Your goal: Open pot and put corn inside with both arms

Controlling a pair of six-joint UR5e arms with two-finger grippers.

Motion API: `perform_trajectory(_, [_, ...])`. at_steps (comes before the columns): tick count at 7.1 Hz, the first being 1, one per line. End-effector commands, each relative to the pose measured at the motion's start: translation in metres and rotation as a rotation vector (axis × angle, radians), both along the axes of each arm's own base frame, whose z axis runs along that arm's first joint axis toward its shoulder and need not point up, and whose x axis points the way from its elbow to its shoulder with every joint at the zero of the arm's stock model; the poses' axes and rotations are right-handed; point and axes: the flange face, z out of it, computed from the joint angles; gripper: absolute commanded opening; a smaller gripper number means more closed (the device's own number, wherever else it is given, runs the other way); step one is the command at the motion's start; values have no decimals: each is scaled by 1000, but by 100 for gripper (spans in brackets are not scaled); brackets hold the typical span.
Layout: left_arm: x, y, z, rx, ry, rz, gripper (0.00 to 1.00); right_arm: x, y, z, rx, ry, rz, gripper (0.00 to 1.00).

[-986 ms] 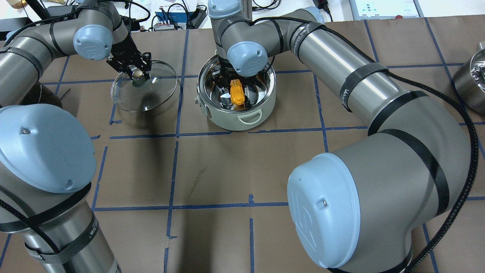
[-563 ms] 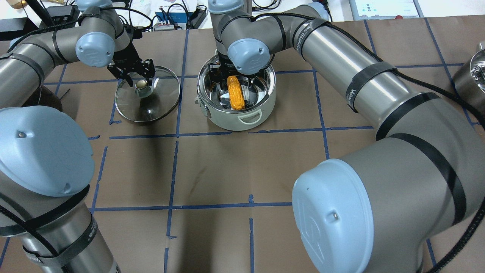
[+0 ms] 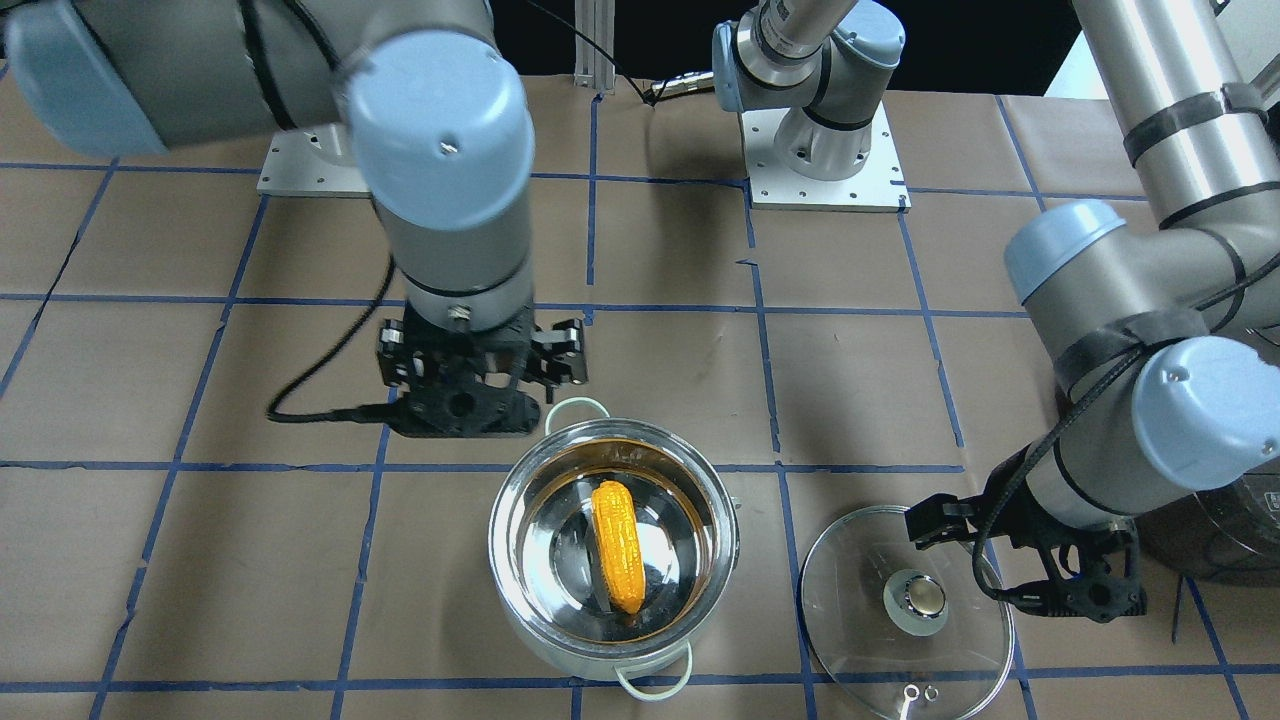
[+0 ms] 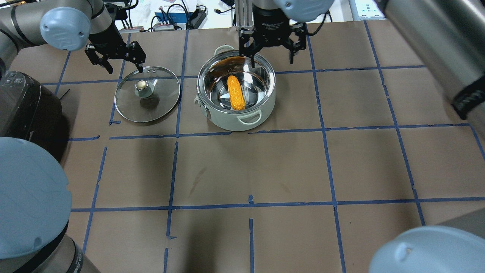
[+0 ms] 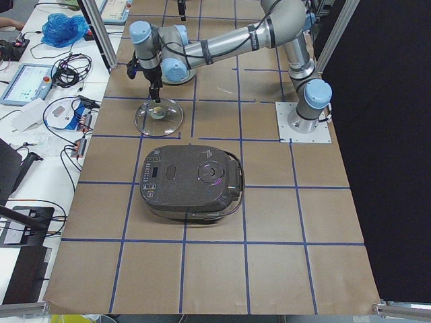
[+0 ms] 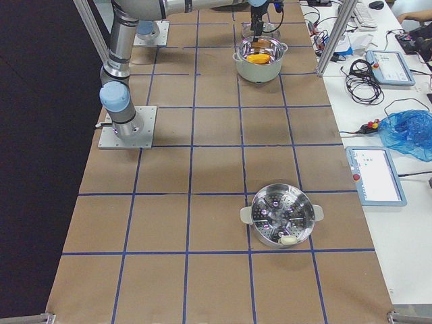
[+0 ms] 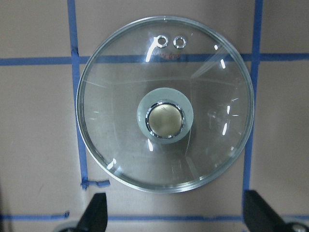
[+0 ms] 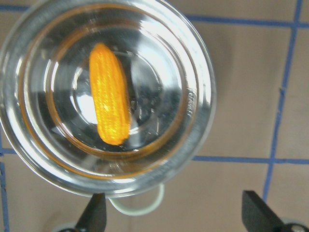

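The steel pot (image 4: 227, 121) stands open, with the yellow-orange corn (image 4: 235, 93) lying loose on its bottom; both also show in the front view, pot (image 3: 497, 560) and corn (image 3: 618, 545). The glass lid (image 4: 161, 99) lies flat on the table left of the pot, knob up. My left gripper (image 4: 126, 70) is open and empty above the lid's far edge. Its wrist view looks straight down on the lid (image 7: 111, 111). My right gripper (image 4: 272, 57) is open and empty above the pot's far rim. Its wrist view shows the corn (image 8: 110, 94) below.
A dark grey rice cooker (image 4: 26, 106) stands at the table's left end. A steel steamer pot (image 6: 278, 223) stands far off towards the right end. Cables and devices lie beyond the table's far edge.
My right gripper let go of the corn, which now lies in the pot, and rose away past the far rim. My left gripper set the lid down, released the knob and lifted off.
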Motion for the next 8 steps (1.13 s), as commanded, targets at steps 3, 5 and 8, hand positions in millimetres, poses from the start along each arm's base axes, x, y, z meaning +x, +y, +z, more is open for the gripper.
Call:
perform_trajectory(3, [-33,156,97,7,13,-16,100,-100,92,39,11,-17,-89,97])
perform_trajectory(5, [-37,165,101,4,14,-16,100,-98,93,22,-9,-21,-89,92])
perform_trajectory(8, [-49,122,110,-29,112,-39,100,-89,88,28,-68,-100,-89,99])
